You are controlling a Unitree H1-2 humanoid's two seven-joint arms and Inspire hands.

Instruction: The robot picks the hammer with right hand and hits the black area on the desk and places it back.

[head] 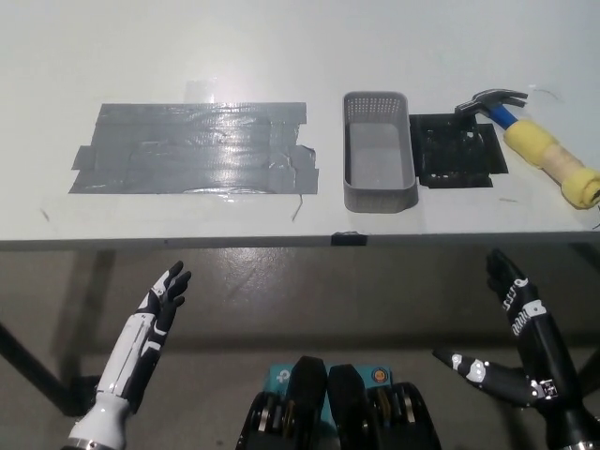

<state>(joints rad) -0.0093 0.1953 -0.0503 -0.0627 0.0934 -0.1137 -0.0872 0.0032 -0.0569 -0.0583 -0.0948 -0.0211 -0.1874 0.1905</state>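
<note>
The hammer [541,143] lies on the white desk [281,47] at the far right, its yellow and tan handle pointing to the lower right and its dark metal head at the black patch's upper right corner. The black patch [456,150] is a small dark square just right of the grey basket. My black right hand [514,323] hangs open below the desk's front edge at the lower right, holding nothing and well short of the hammer. My white left hand [161,302] rests open below the desk edge at the lower left.
A grey mesh basket [379,150] stands upright between the patch and a wide area of grey tape [195,147] stuck on the desk's left half. The desk's front edge [281,242] runs across the picture above both hands.
</note>
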